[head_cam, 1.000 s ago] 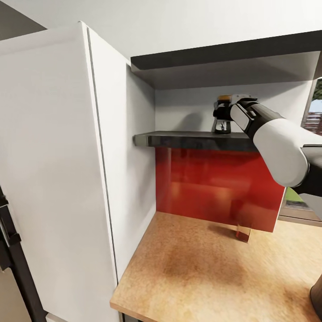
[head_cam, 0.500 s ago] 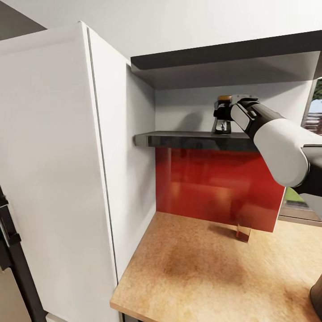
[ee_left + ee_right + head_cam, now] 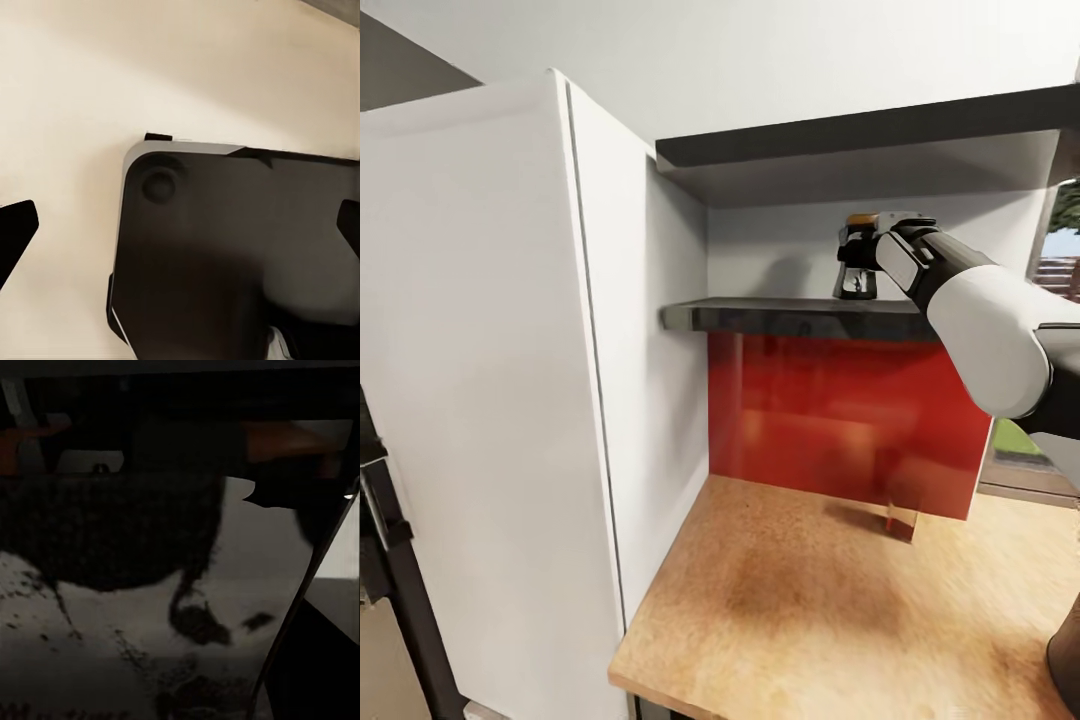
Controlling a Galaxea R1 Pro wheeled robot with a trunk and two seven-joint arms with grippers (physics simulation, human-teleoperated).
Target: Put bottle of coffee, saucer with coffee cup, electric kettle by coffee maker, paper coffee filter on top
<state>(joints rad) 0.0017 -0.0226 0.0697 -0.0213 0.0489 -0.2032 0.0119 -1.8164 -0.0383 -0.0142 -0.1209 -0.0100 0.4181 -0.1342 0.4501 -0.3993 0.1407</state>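
In the head view my right arm reaches up to the kitchen shelf (image 3: 770, 316), a thin black board above the red backsplash. My right gripper (image 3: 857, 258) is shut on the bottle of coffee (image 3: 859, 219); its yellow-gold cap shows above the fingers and its dark base just over the shelf board. The right wrist view has the dark bottle of coffee (image 3: 120, 510) very close, with its speckled label in view. The kitchen countertop (image 3: 830, 600) lies below, light wood-look. My left gripper (image 3: 180, 232) is open, its dark fingertips (image 3: 15, 229) wide apart over a pale floor.
A tall white cabinet (image 3: 480, 400) stands at the left, its side walling the alcove. A second dark board (image 3: 860, 135) runs above the shelf. A dark rounded object (image 3: 1065, 660) sits at the countertop's right edge. The dark robot base (image 3: 225, 255) is below the left gripper.
The whole picture has shifted slightly, so the camera moved. The shelf sits a little lower in the picture, while the right gripper and bottle keep their place.
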